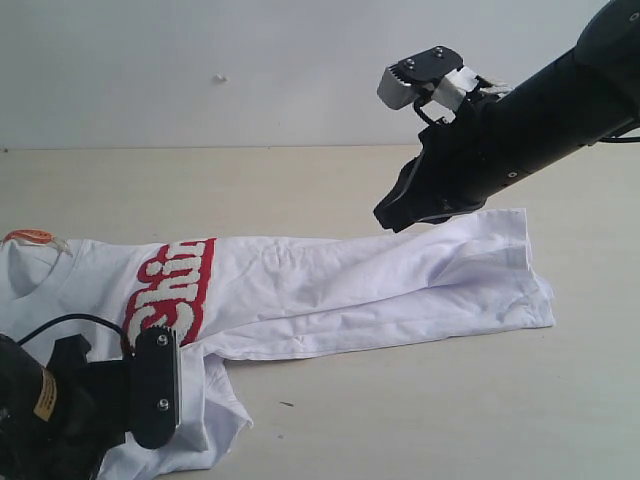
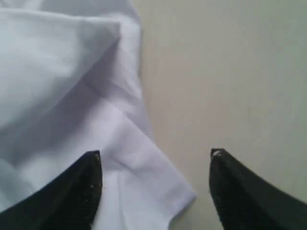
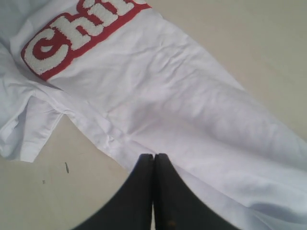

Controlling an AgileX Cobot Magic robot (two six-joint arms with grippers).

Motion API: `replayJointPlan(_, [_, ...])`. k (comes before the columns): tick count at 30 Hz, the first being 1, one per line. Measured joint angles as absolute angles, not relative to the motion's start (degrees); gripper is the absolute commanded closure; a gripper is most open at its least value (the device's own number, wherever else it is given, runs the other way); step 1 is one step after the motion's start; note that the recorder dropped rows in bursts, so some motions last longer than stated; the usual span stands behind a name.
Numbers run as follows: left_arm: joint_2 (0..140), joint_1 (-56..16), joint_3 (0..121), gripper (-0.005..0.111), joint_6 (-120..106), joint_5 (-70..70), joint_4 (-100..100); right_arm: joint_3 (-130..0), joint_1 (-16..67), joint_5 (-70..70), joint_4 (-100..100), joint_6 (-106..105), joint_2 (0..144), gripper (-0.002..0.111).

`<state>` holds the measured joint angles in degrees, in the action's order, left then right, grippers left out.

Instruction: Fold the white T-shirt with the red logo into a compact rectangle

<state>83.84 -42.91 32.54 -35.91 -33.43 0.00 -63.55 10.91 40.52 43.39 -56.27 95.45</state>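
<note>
Exterior: white T-shirt (image 1: 330, 290) flat on table (image 1: 450, 410), long axis along the near edge, orange neck tag (image 1: 30, 237) toward left edge; my right arm (image 1: 540, 110) overhangs the hem end.
Left wrist: my left gripper (image 2: 156, 160) open, astride a cloth edge.
Right wrist: my right gripper (image 3: 154, 165) closed, empty, above the shirt.

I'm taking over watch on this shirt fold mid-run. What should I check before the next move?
1. Left gripper open, with nothing clamped between the jaws: ok.
2. Right gripper shut, with no cloth pinched: ok.
3. White T-shirt resting on the table, body folded into a long band: ok.
4. Sleeve beside the left gripper folded in: not ok, it sticks out of the band.
5. Red logo face up: ok, though only part of it shows.
6. Shirt is a compact rectangle: not ok, it is a long strip.
</note>
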Motion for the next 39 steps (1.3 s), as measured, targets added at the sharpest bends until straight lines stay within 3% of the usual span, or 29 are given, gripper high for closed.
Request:
replayJointPlan(7, [87.3,-42.9,32.3,0.047,-29.2,-30.7,0.6,-63.6,10.9,40.5,43.4,-56.3,95.4,0.108])
replayJointPlan(11, [90.1,-43.3,32.0,0.055,-28.9,-31.1,-1.0,-63.6,10.9,40.5,43.4,-56.3,95.4,0.108])
replayJointPlan(18, [92.7,-43.7,32.0,0.106,-28.9,-28.0,2.1,-63.6,10.9,40.5,43.4,-56.3,95.4,0.108])
replayJointPlan(30, [92.2,-43.7,38.8,0.107,-28.6,-44.0,3.0,-63.6,10.9,40.8,43.4,-56.3,95.4,0.108])
replayJointPlan(39, [78.2,-43.7,40.5,0.107,-37.0,-48.5,-4.9,-63.6,10.9,41.5,43.4,-56.3,95.4,0.108])
